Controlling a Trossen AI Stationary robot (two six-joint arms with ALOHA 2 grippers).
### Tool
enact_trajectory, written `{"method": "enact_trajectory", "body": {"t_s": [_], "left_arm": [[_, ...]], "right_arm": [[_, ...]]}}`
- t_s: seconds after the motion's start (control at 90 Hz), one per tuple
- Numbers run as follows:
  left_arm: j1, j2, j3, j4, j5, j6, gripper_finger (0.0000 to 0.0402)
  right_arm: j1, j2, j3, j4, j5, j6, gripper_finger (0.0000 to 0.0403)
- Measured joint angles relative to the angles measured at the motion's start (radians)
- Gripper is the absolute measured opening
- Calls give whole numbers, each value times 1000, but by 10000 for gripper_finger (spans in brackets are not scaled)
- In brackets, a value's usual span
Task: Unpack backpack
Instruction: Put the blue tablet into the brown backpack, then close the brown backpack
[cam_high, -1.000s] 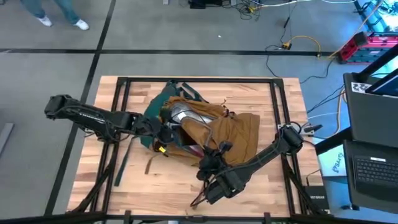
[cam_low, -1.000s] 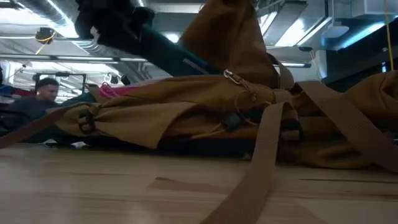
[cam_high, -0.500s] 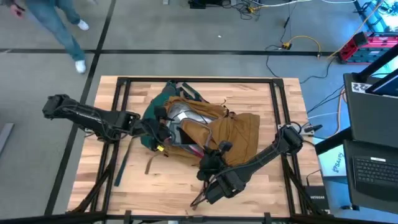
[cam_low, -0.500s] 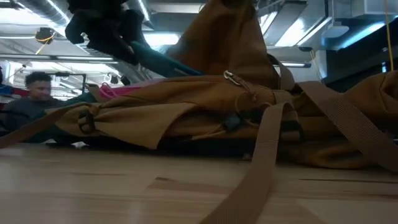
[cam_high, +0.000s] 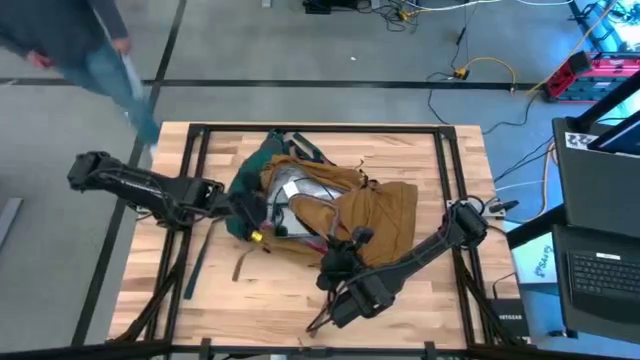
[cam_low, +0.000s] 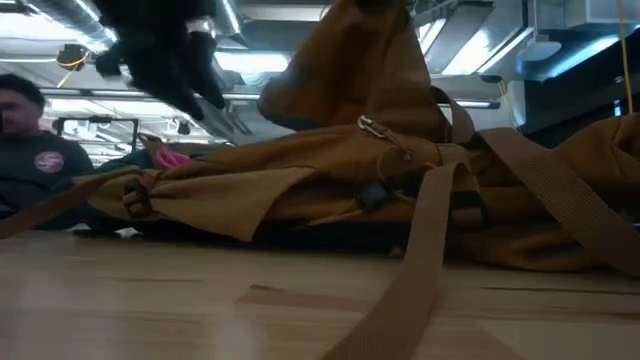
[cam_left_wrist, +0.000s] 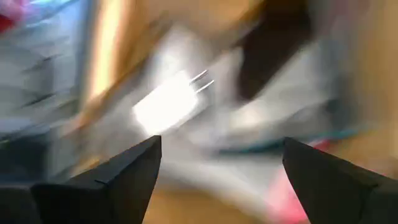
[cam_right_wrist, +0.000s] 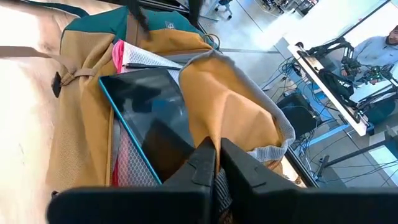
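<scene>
The tan-brown backpack (cam_high: 340, 205) lies on its side mid-table, teal back panel toward the far left. My right gripper (cam_high: 335, 252) is shut on its opening edge and holds that edge up. Inside lie a dark tablet with a teal rim (cam_right_wrist: 146, 118) and a clear pink-edged pouch (cam_right_wrist: 134, 59). My left gripper (cam_high: 252, 215) hovers open at the opening's left side with nothing between its fingers. Ahead of it, a white plug (cam_left_wrist: 171, 102) lies on the grey lining. My right gripper pinches the tan opening edge with its grey lining (cam_right_wrist: 214, 118) between its two fingers, coming from the table's near side. That fabric stands raised as a peak (cam_low: 370, 70) above the bag. The backpack's body stays lying on the table.
A dark strap (cam_high: 195, 260) and a tan strap (cam_low: 420, 270) trail over the wood on the near side. Black frame rails (cam_high: 200, 135) run along the table's edges. A person (cam_high: 90, 40) walks past the far left corner.
My left gripper has drawn back a little toward the table's left edge, away from the backpack's opening, and opened. My right gripper has kept the raised edge still. The person beyond the far left corner has walked closer to the table.
</scene>
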Motion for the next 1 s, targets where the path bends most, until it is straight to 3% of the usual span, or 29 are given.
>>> {"method": "enact_trajectory", "body": {"t_s": [0.078, 0.133, 0.367, 0.689, 0.856, 1.0], "left_arm": [[-39, 8, 0, 107, 155, -54, 314], [-86, 27, 1, 183, 192, -66, 314], [-233, 238, 0, 471, 131, 70, 314], [-339, 595, -1, 936, -43, 646, 314], [-343, 673, -1, 1146, -71, 804, 314], [-319, 691, 12, 1179, -26, 816, 314]], "right_arm": [[0, 0, 0, 0, 0, 0, 0], [0, 0, 0, 0, 0, 0, 0], [0, 0, 0, 6, 0, 0, 0], [0, 0, 0, 5, 0, 0, 0], [0, 0, 0, 4, 0, 0, 0], [0, 0, 0, 5, 0, 0, 0]]}}
